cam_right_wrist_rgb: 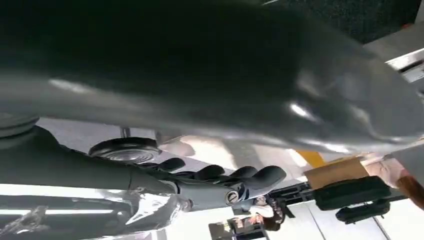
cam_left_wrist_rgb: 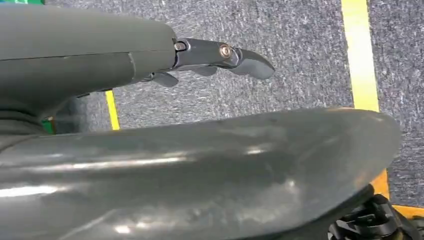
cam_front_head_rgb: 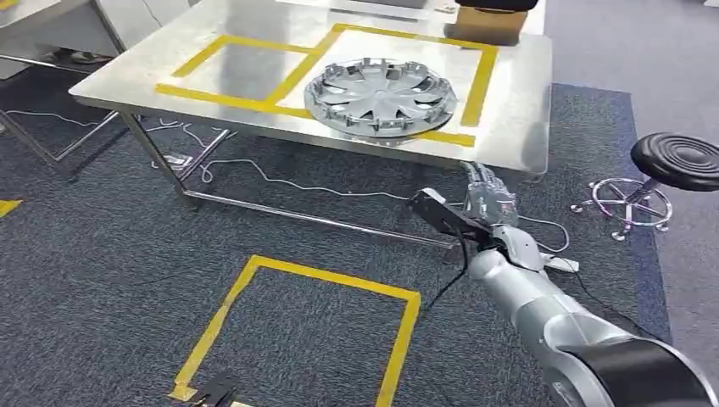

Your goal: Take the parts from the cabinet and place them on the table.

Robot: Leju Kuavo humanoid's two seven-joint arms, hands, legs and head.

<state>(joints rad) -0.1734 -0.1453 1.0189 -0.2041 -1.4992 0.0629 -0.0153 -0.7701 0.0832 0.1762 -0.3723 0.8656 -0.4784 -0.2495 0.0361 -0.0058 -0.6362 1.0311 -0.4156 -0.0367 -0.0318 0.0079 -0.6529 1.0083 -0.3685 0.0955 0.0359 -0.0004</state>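
A silver hubcap (cam_front_head_rgb: pixel 379 95) lies flat on the steel table (cam_front_head_rgb: pixel 144 72), inside the right-hand box of yellow tape (cam_front_head_rgb: pixel 480 80). My right hand (cam_front_head_rgb: pixel 486 200) hangs below the table's near edge, just right of the hubcap and apart from it, with nothing in it. In the right wrist view its dark fingers (cam_right_wrist_rgb: pixel 235 177) reach out, slightly curled, around nothing. The left hand (cam_left_wrist_rgb: pixel 220 54) hangs over grey carpet with its fingers stretched out and holds nothing.
A yellow tape square (cam_front_head_rgb: pixel 314 275) marks the carpet in front of me, and a tape strip (cam_left_wrist_rgb: pixel 357 55) runs under the left hand. A black stool (cam_front_head_rgb: pixel 674 161) stands to the right. Cables (cam_front_head_rgb: pixel 280 182) trail under the table. A cardboard box (cam_front_head_rgb: pixel 487 25) sits at its far edge.
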